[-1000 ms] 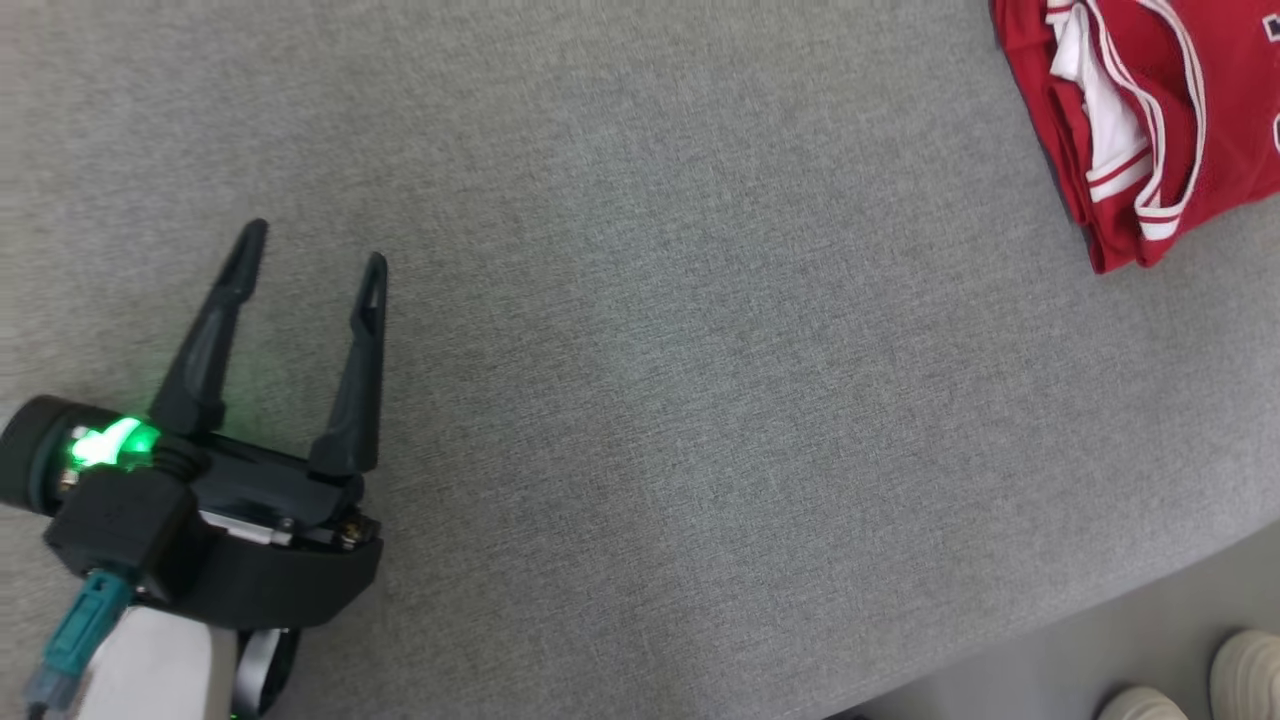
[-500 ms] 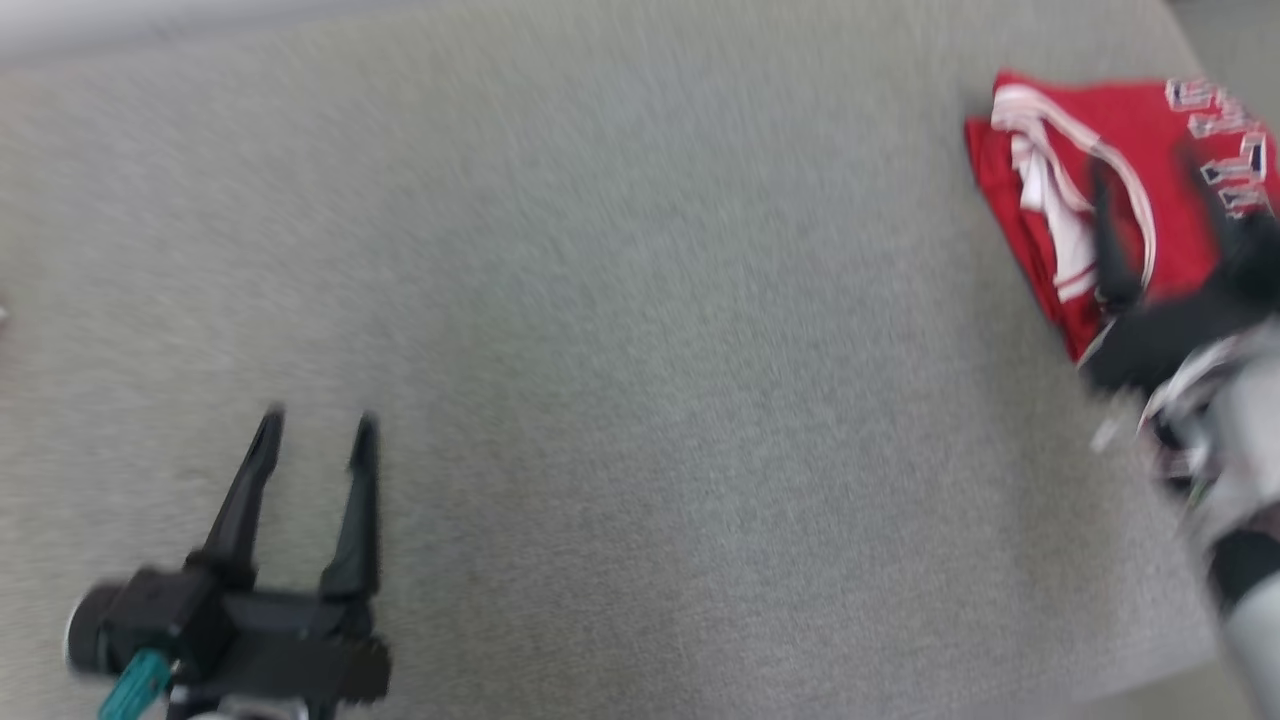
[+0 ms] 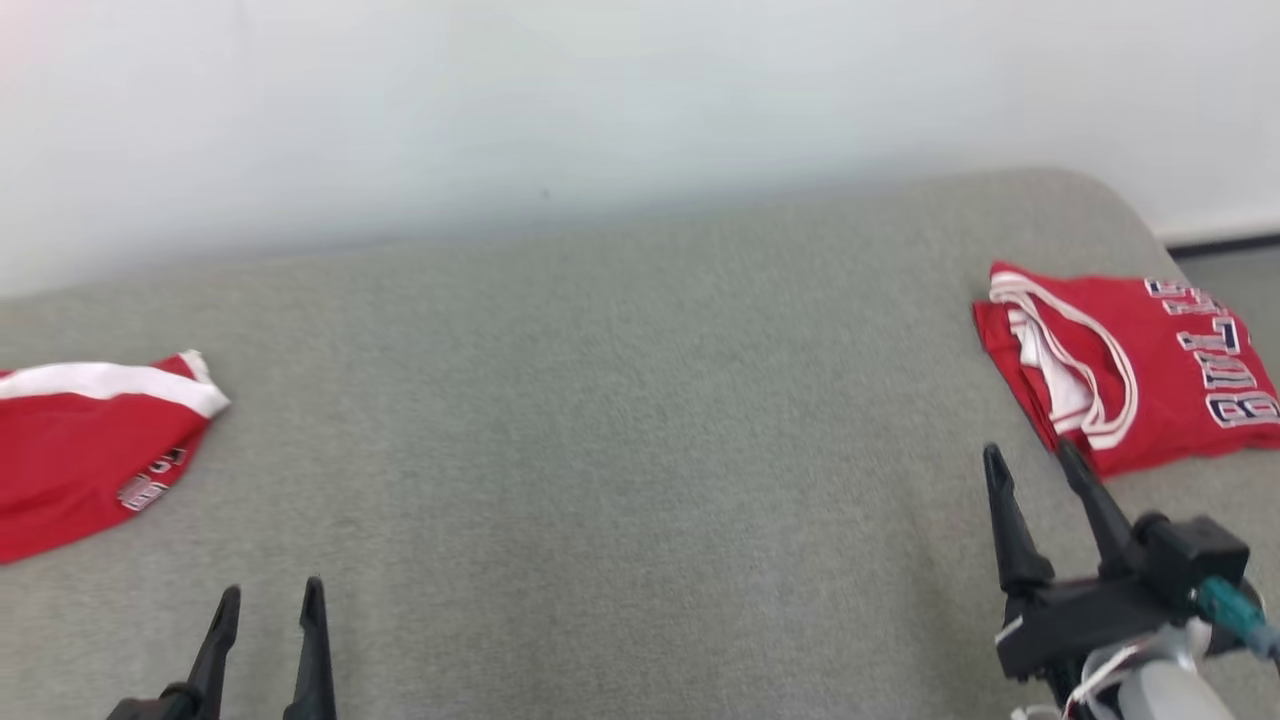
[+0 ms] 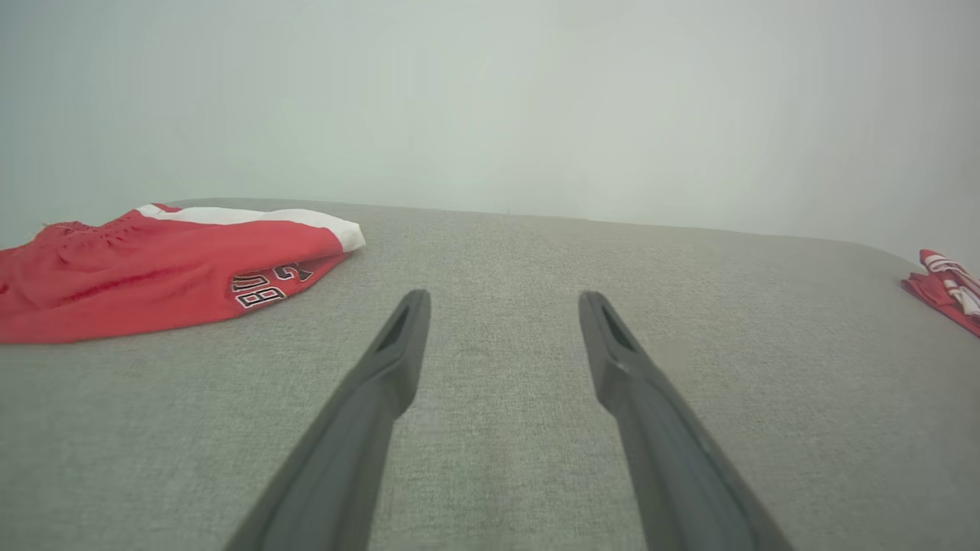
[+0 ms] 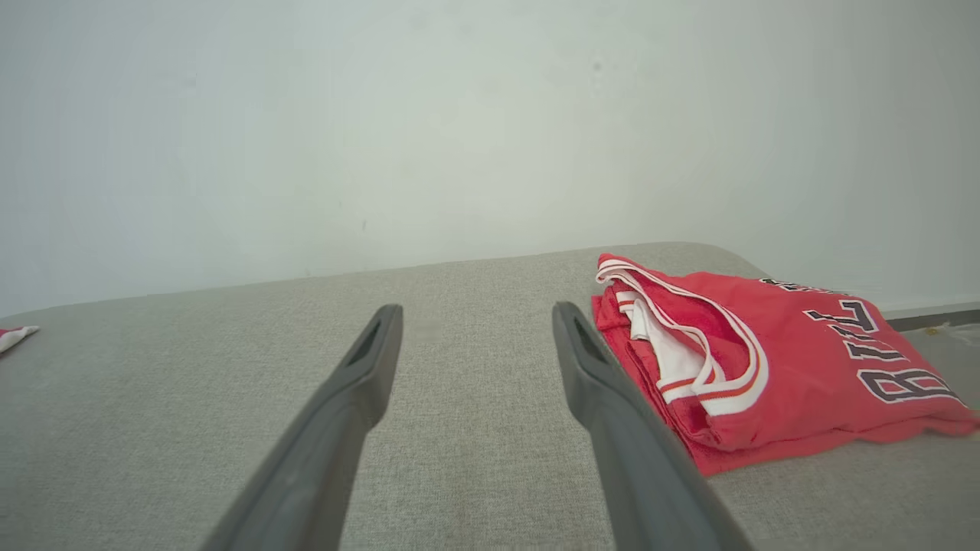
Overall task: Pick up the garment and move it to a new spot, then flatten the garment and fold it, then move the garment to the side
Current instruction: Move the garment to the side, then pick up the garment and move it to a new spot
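Observation:
A folded red jersey (image 3: 1130,370) with white trim and dark lettering lies at the right end of the grey surface, also seen in the right wrist view (image 5: 766,360). My right gripper (image 3: 1035,460) stands open just in front of the jersey's near edge, empty, its fingers (image 5: 605,383) apart. A second red garment (image 3: 90,440) with a white band lies loose at the far left (image 4: 161,268). My left gripper (image 3: 270,598) is open and empty at the lower left, nearer to me and only slightly to the right of that garment.
The grey fabric-covered surface (image 3: 620,420) runs wide between the two garments. A pale wall (image 3: 600,100) stands behind its far edge. The surface's rounded right end drops to a floor with a dark baseboard (image 3: 1220,245).
The head camera has tilted up, so the wall and the left garment have come into view. My right gripper has come into the picture near the folded jersey. Both grippers stay open.

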Motion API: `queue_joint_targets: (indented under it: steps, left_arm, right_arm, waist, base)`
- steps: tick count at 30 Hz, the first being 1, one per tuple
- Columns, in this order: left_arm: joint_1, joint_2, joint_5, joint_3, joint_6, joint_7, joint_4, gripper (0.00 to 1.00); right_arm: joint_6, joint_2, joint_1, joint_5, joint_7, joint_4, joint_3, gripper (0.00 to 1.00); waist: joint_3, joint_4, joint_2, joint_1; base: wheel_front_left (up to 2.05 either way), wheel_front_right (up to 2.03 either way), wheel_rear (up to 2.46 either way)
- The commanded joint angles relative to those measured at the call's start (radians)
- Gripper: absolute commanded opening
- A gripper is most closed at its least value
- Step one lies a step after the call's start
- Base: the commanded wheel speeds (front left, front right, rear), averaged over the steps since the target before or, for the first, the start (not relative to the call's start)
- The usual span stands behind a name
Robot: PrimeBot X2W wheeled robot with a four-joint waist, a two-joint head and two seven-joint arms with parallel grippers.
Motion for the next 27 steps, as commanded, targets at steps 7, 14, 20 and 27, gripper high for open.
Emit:
queue_joint_targets:
  steps: [7,14,20,27]
  left_arm:
    - [0.033,-0.010,0.013,0.039,-0.010,0.000,0.071,1.00]
    - [0.046,-0.019,0.023,0.057,-0.014,0.000,0.096,1.00]
    - [0.042,-0.022,0.031,0.068,-0.019,0.000,0.105,1.00]
    - [0.029,-0.023,0.038,0.069,-0.022,0.000,0.099,1.00]
  right_arm:
    - [-0.002,0.048,0.093,-0.051,0.002,-0.033,-0.034,1.00]
    - [-0.002,0.043,0.096,-0.075,0.021,-0.019,-0.015,1.00]
    - [-0.002,0.041,0.097,-0.073,0.020,-0.009,-0.018,1.00]
    - [-0.002,0.041,0.103,-0.071,0.019,-0.010,-0.023,1.00]
  waist:
    - [-0.116,0.071,0.0002,0.0005]
    - [-0.123,0.078,0.0002,0.0005]
    - [-0.124,0.083,0.0002,0.0005]
    - [-0.123,0.083,0.0002,0.0005]
  base:
    - [0.00,0.00,0.00]
    - [0.00,0.00,0.00]
    - [0.00,0.00,0.00]
    - [0.00,0.00,0.00]
